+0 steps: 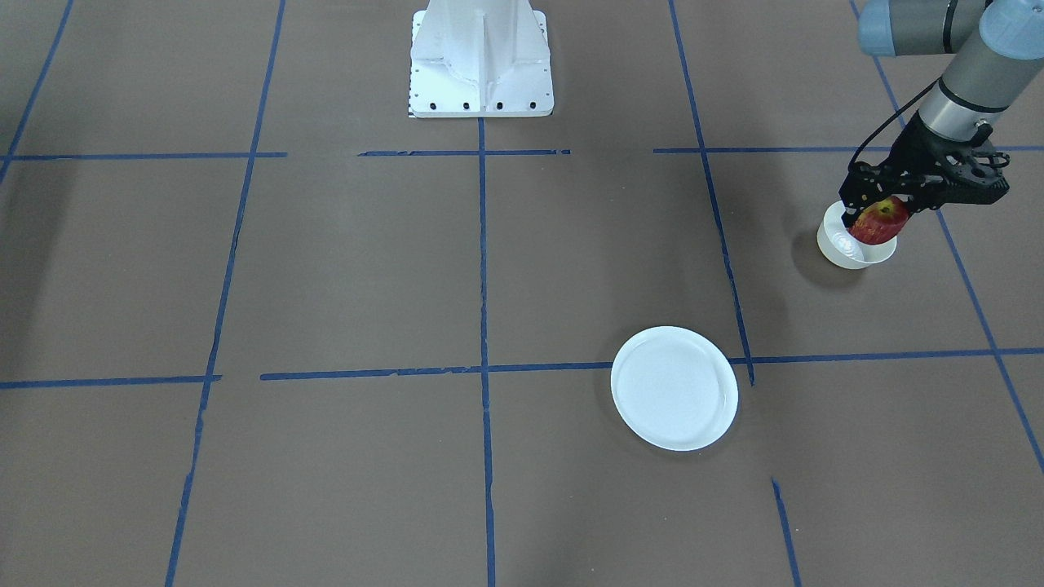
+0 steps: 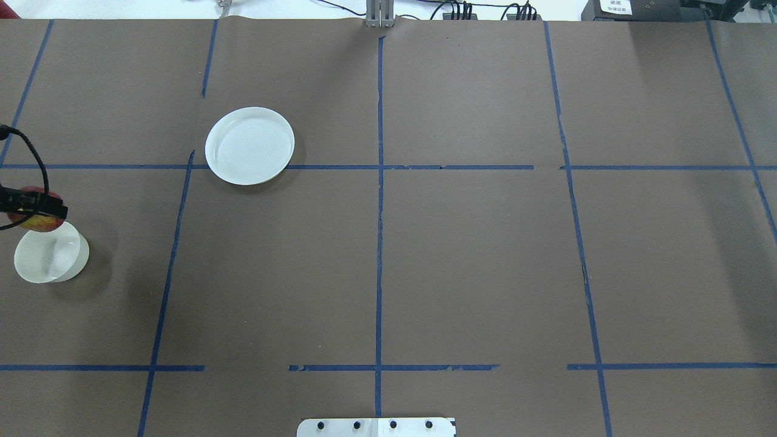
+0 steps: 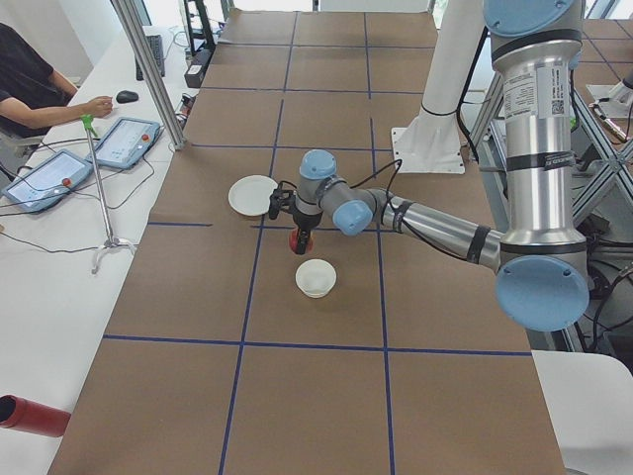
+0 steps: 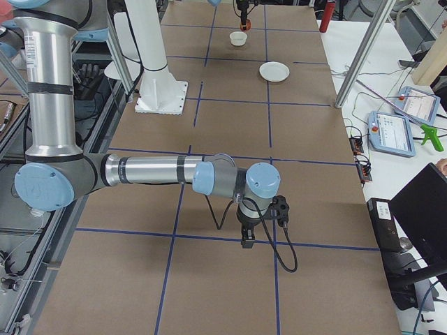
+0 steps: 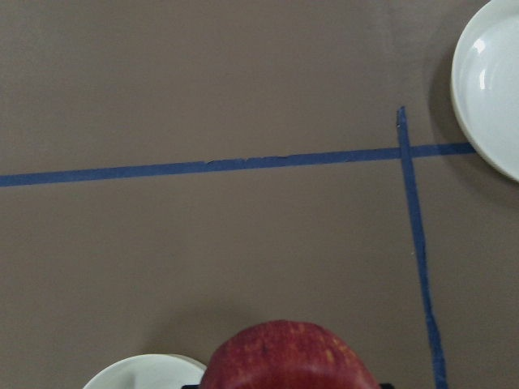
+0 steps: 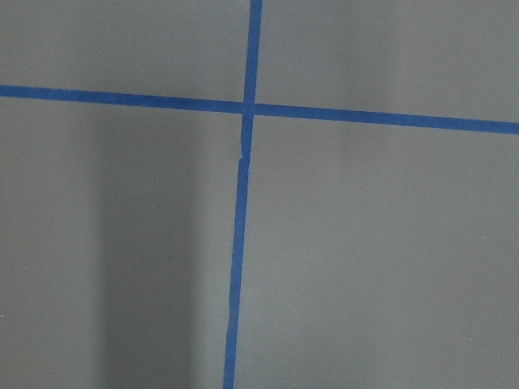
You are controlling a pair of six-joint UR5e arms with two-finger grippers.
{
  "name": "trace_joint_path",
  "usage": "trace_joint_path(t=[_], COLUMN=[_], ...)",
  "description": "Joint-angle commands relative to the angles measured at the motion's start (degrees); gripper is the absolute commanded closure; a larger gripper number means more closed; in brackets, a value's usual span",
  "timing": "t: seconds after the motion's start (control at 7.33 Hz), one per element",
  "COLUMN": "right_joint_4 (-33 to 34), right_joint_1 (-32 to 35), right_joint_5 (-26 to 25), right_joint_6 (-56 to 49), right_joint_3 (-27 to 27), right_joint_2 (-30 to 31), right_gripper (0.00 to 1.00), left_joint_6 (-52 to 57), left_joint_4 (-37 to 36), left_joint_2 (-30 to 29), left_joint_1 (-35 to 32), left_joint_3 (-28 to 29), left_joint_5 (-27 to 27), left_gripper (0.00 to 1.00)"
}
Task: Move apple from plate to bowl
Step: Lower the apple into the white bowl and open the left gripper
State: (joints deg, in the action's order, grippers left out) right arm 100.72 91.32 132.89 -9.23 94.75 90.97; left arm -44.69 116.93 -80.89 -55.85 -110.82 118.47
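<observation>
My left gripper (image 1: 874,210) is shut on the small red apple (image 1: 879,222) and holds it in the air at the rim of the small white bowl (image 1: 848,246), on the side towards the plate. In the overhead view the apple (image 2: 37,221) sits at the bowl's (image 2: 51,255) far edge. The bowl is empty. The flat white plate (image 1: 674,388) lies empty farther out on the table (image 2: 249,145). In the left wrist view the apple (image 5: 288,356) fills the bottom edge, with the bowl rim (image 5: 138,374) beside it. My right gripper (image 4: 246,236) hangs low over the bare table far from these things; I cannot tell whether it is open.
Brown table cover with a grid of blue tape lines (image 2: 379,212). The robot's white base (image 1: 481,61) stands at the table's near edge. A metal pole (image 3: 148,69) and an operators' desk with tablets (image 3: 119,143) stand beyond the far side.
</observation>
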Motion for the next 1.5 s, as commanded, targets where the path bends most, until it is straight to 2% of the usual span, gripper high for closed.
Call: trace_joint_path(t=[0.0, 0.55, 1.23, 1.36], right_joint_4=[0.0, 0.0, 0.0, 0.0], right_joint_1=[0.0, 0.0, 0.0, 0.0], right_joint_5=[0.0, 0.0, 0.0, 0.0], right_joint_6=[0.0, 0.0, 0.0, 0.0], right_joint_3=[0.0, 0.0, 0.0, 0.0], right_joint_2=[0.0, 0.0, 0.0, 0.0], right_gripper=[0.0, 0.0, 0.0, 0.0], left_joint_6=[-0.6, 0.1, 0.0, 0.1], left_joint_4=[2.9, 3.1, 2.9, 3.0], left_joint_2=[1.0, 0.8, 0.8, 0.7], left_joint_1=[0.5, 1.0, 3.6, 3.6], left_joint_3=[4.1, 7.1, 7.4, 8.0], left_joint_5=[0.0, 0.1, 0.7, 0.7], left_gripper=[1.0, 1.0, 1.0, 0.75])
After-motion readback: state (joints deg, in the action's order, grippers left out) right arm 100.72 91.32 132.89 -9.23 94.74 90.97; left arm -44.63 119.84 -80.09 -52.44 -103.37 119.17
